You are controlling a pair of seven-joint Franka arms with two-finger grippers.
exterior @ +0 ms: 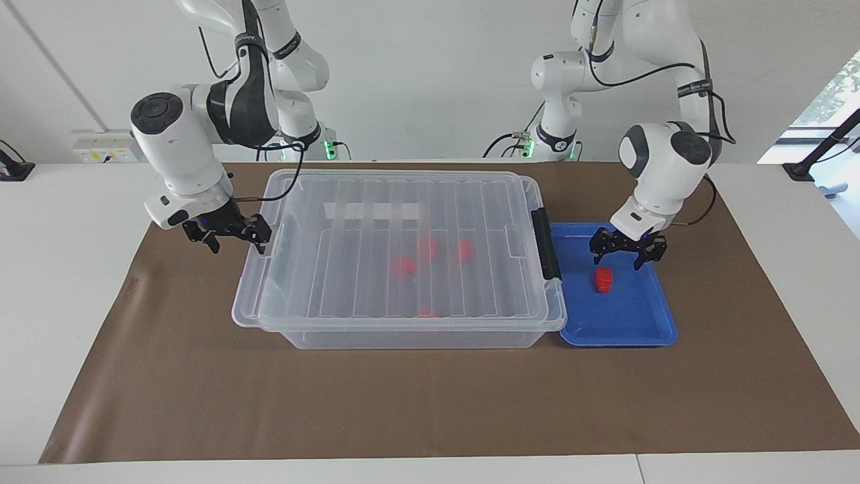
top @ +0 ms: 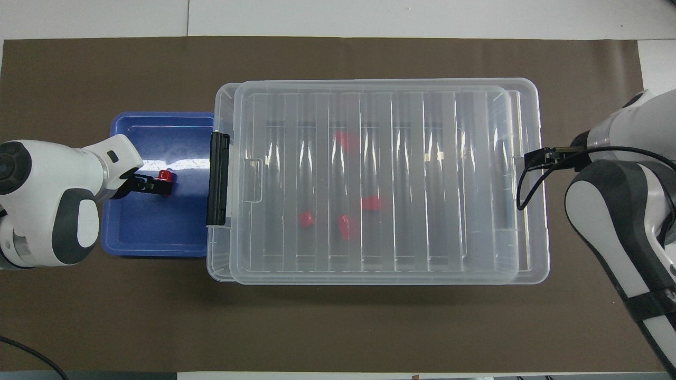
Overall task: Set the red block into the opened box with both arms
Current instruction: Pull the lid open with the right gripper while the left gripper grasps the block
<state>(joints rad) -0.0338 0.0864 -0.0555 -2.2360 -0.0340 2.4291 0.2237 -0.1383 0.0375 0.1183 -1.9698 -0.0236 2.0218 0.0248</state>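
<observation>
The red block (exterior: pixel 604 279) lies in the blue tray (exterior: pixel 631 316), beside the box's black-latch end. My left gripper (exterior: pixel 628 250) hangs open just above the block, a little toward the robots. In the overhead view its fingertips (top: pixel 150 183) partly cover the red block (top: pixel 166 175). The clear box (exterior: pixel 403 338) carries its ribbed lid (exterior: pixel 403 255), which sits shifted toward the right arm's end. My right gripper (exterior: pixel 235 236) is at that end of the lid, fingers spread, with one fingertip against the lid's rim.
Several other red pieces (exterior: pixel 427 247) lie inside the box under the lid. The black latch handle (exterior: pixel 545 245) is at the tray end. Brown paper (exterior: pixel 430 403) covers the table, with bare paper from the box to the table's edge farthest from the robots.
</observation>
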